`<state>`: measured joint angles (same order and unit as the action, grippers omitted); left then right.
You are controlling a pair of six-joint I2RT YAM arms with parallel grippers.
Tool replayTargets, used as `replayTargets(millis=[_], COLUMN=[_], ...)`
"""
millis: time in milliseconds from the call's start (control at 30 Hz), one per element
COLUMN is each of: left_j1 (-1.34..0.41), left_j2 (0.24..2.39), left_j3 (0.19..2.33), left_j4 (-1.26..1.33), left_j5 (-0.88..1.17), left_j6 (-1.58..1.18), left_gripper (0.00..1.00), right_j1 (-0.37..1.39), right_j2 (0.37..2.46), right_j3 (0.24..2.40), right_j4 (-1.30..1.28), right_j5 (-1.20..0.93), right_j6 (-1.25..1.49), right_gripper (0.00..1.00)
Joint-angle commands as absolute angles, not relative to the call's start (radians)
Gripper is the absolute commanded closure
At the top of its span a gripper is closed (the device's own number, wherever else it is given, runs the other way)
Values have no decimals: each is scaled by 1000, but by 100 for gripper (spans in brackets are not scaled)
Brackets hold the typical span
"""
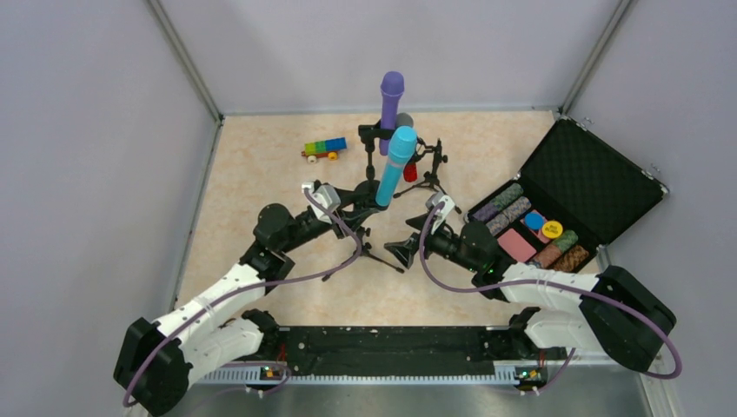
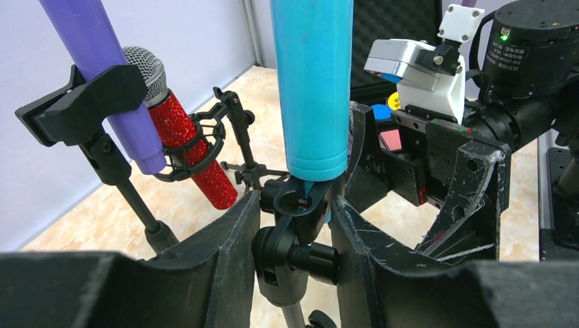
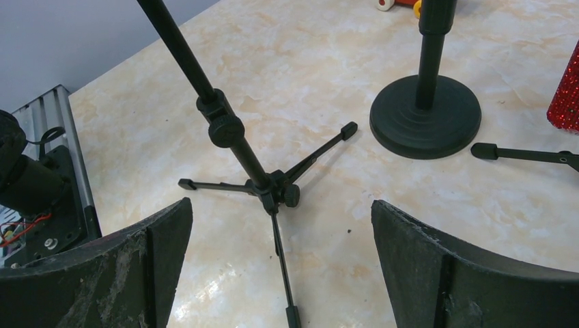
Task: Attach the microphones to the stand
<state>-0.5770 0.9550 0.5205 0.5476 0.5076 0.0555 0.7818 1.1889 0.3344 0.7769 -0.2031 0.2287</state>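
Observation:
The light-blue microphone [image 1: 395, 165] stands in the clip of a black tripod stand [image 1: 369, 248]. My left gripper [image 1: 372, 207] is shut on that stand's swivel joint [image 2: 297, 239], just under the light-blue mic [image 2: 313, 89]. The purple microphone [image 1: 391, 109] sits upright in a clip on a round-base stand [image 3: 425, 116]. The glittery red microphone [image 2: 184, 150] hangs in a ring mount on a small tripod behind; in the top view the blue mic hides most of it. My right gripper [image 1: 402, 252] is open and empty, low over the tripod legs [image 3: 273, 188].
A toy train of coloured blocks [image 1: 324, 149] lies at the back left. An open black case [image 1: 600, 178] with poker chips [image 1: 521, 221] stands at the right. The right arm's wrist [image 2: 478, 102] is close beside the blue mic's stand.

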Motion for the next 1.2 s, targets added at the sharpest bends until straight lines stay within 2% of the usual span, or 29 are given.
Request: replayTargets(millis=[0,300,800,1100,1167], left_j1=[-579,-579,-592,-598,-601], left_j2=[1073,1059,1039,919,912], left_j3=[400,356,466,459,468], left_j4=[303,314,-72,41,66], left_j5=[492,408,208,256,300], left_j6=[-33,-105,-271,-191,-150], left_gripper=[100,100,100,100,97], right_j1=[767,765,765,765,764], right_j2=[1198,1191,1193,1193,1194], right_j3=[343,343,341,344,344], right_j4=[814,804,811,815,816], right_j5=[-198,-196,-199,-202,-201], right_j6=[227,226,230,233,232], right_gripper=[1,1,1,1,1])
